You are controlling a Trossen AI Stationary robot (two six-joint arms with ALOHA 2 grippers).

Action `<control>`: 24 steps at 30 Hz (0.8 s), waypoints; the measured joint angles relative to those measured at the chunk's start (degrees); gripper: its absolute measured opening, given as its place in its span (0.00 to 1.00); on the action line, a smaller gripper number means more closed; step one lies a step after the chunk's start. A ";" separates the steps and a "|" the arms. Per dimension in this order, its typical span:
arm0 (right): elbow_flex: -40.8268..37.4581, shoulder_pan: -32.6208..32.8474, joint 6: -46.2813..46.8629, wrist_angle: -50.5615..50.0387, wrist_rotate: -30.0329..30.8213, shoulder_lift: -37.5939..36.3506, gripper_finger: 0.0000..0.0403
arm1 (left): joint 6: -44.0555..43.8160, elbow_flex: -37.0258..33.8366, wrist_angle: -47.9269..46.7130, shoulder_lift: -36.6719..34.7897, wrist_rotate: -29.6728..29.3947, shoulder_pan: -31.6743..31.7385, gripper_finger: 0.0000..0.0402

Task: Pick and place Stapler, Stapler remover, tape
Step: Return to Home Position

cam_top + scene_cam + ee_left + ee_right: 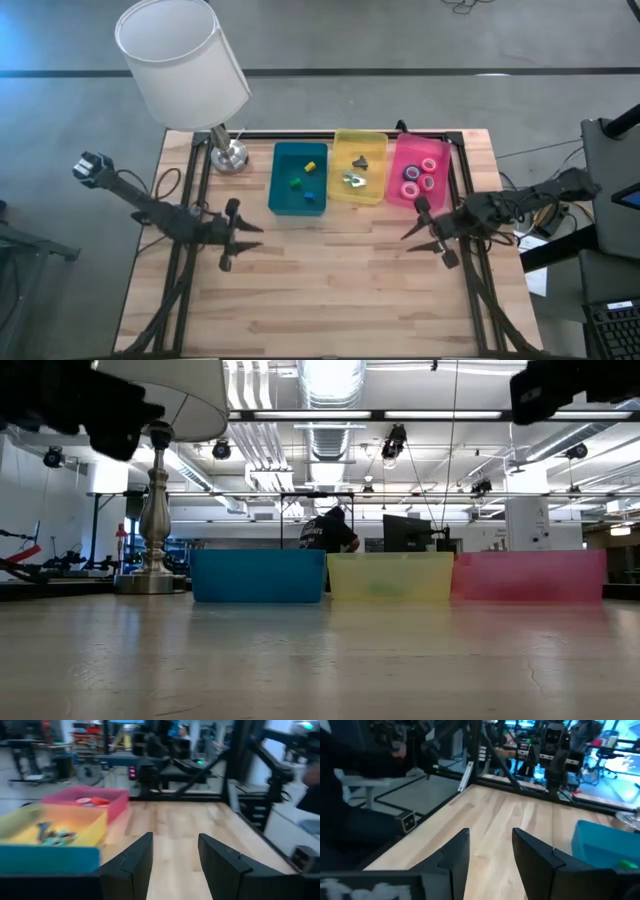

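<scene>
Looks finished: sorted by kind, arms clear of bins. Four tape rolls [411, 174] inside pink bin [398, 150], three red-pink, one blue-purple, lying flat and bunched together, so no chance of rolling off. Right beside pink bin: yellow bin [345, 145] w/ small items [352, 180], dark and pale, prob. stapler + remover but too small to tell which. Beyond that, farther from pink bin: blue bin [283, 160] w/ tiny blocks. Right gripper [491, 834] just in front of pink bin's near corner, over bare wood, fingers apart, nothing between. Left gripper [175, 840] well apart from pink bin, out front past blue bin, fingers likewise spread and empty. Facing each other across bare wood, off every bin. Fits a rest pose, w/ nothing left to carry.
</scene>
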 joint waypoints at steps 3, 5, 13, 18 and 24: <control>-1.90 -2.56 -0.15 0.16 -1.92 -1.42 0.36 | -0.98 -3.43 0.03 -4.96 1.65 3.27 0.40; -2.81 -4.47 -0.71 0.13 -4.52 -2.28 0.36 | -0.33 -4.90 0.58 -8.33 3.40 5.04 0.40; -5.70 -13.93 -3.18 -0.17 -13.75 -5.91 0.36 | 4.33 -8.57 -1.73 -19.86 5.10 9.52 0.40; -8.05 -19.52 -1.09 2.00 -16.92 -7.54 0.35 | 4.50 -8.59 -8.24 -25.03 5.18 11.20 0.40; -11.30 -23.59 -0.44 4.44 -22.51 -8.65 0.33 | 5.90 -8.64 -15.54 -29.60 5.15 12.53 0.40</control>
